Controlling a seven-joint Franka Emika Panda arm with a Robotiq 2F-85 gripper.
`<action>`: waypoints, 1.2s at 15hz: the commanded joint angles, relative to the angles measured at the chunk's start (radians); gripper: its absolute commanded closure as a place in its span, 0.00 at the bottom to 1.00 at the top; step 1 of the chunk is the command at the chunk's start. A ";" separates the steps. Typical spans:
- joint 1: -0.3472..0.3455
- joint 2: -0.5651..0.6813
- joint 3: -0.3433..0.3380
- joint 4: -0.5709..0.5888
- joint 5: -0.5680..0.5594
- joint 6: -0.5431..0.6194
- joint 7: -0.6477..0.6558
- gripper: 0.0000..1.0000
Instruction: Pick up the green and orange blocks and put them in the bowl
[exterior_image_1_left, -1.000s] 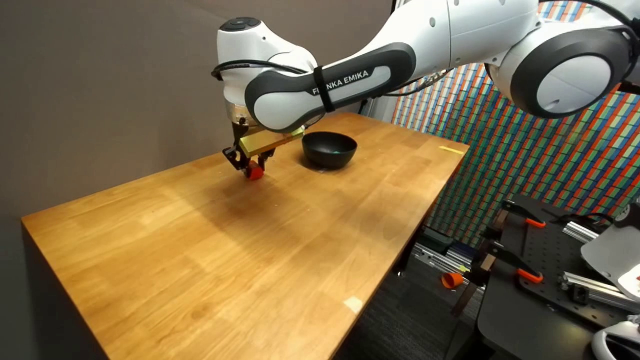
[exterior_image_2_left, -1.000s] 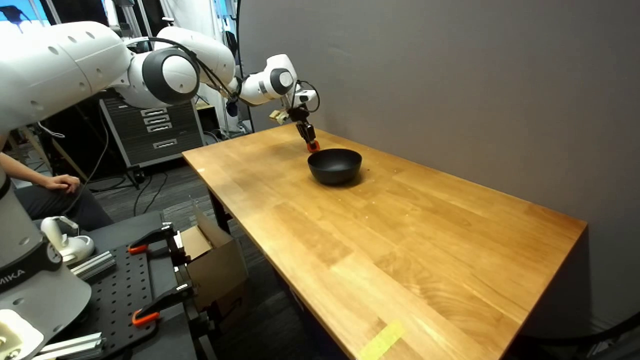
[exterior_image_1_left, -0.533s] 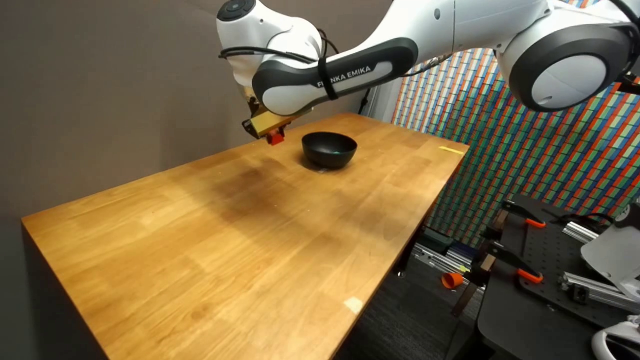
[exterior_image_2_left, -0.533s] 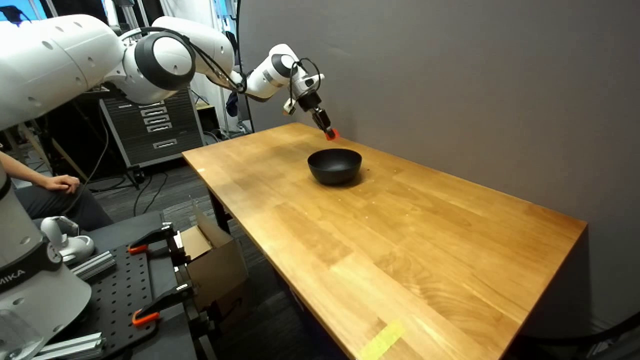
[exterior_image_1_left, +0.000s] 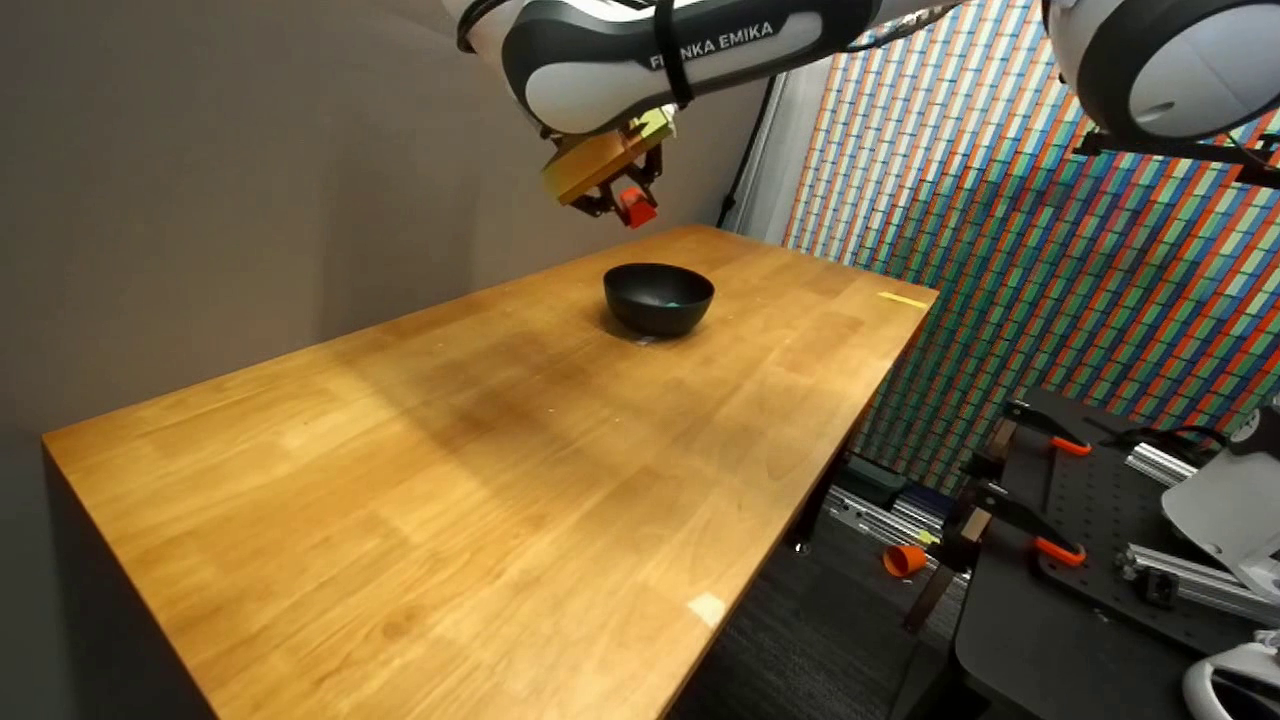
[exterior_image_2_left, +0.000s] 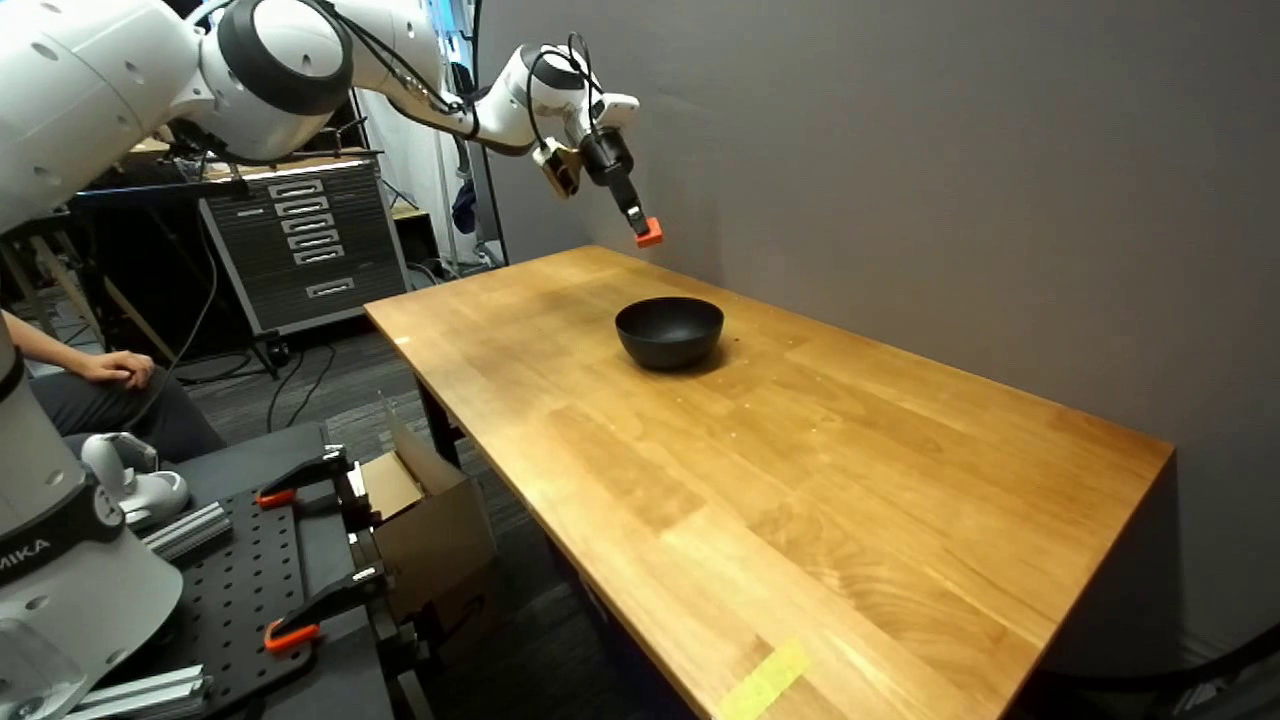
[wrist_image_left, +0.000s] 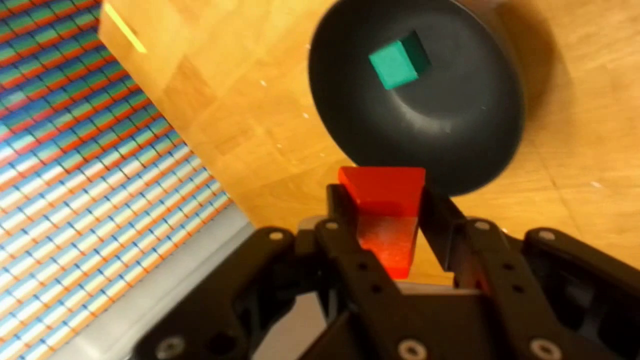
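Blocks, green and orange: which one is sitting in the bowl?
The green block: it lies inside the bowl, whereas the orange block is held up in the claw.

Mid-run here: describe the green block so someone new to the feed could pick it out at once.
Start with the wooden table; on it stands a dark, round bowl. In the wrist view, look inside that bowl for the green block. Its teal-green colour sets it apart from the orange block, which is gripped in the hand.
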 joint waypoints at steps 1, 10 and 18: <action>0.016 -0.135 0.015 -0.196 0.036 -0.049 0.019 0.83; 0.025 -0.366 0.033 -0.587 0.087 0.249 -0.001 0.00; -0.149 -0.700 0.333 -0.922 0.107 0.460 -0.098 0.00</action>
